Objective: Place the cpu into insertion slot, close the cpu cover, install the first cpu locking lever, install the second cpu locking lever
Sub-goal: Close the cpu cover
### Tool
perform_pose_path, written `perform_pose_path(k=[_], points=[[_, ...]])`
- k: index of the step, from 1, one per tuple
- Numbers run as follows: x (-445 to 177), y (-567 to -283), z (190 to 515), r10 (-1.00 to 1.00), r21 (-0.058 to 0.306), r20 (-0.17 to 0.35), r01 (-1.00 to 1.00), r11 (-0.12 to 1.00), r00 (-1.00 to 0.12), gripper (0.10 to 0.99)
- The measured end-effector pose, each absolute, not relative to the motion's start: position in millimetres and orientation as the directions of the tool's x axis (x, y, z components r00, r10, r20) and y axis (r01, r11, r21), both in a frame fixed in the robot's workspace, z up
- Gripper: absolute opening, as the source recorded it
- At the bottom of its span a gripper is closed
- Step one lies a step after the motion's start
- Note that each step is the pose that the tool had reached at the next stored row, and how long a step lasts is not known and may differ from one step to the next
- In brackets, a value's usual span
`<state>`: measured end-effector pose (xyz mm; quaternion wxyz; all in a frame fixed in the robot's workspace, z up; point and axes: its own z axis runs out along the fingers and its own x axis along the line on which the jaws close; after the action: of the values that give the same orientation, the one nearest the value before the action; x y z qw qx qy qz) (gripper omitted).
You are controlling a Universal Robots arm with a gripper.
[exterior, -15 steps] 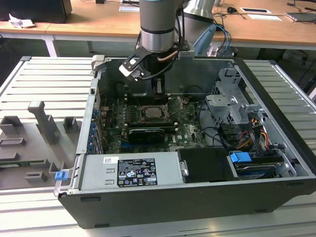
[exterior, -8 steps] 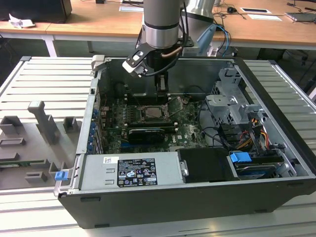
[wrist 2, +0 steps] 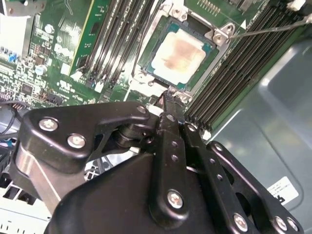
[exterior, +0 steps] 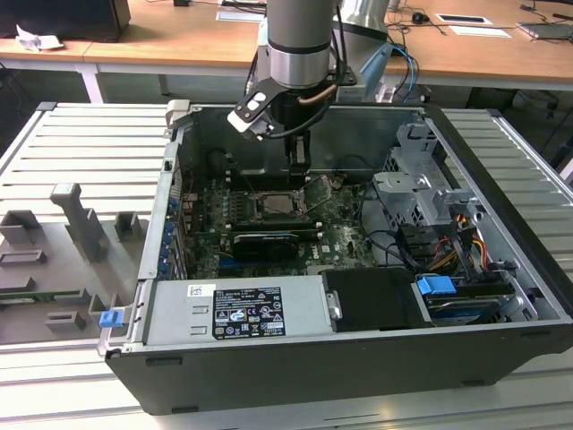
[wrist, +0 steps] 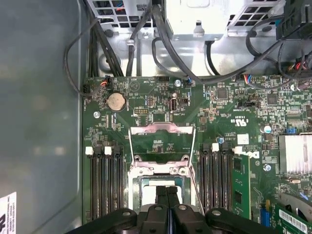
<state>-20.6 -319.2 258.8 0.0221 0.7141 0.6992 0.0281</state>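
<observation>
Hovering over cpu point(wrist 2: 178, 53) flat in insertion slot point(wrist 2: 218, 36), pincer point(wrist 2: 168, 97) pressed together, cpu cover point(wrist: 161, 128) open.

I log my arm point(exterior: 300, 36) hanging in from 12 o'clock in the exterior view, wrist vertical, gripper point(exterior: 299, 168) aimed down toward 6 o'clock, fingers point(wrist: 161, 195) pressed together, nothing visible between them.
</observation>
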Motion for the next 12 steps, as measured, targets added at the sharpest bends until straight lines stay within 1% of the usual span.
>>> perform_pose_path(k=[12], points=[[-5.6, -319.2, 258.7, 1.0, 0.07, 0.009, 0.997, -0.022, 0.021, 0.106]])
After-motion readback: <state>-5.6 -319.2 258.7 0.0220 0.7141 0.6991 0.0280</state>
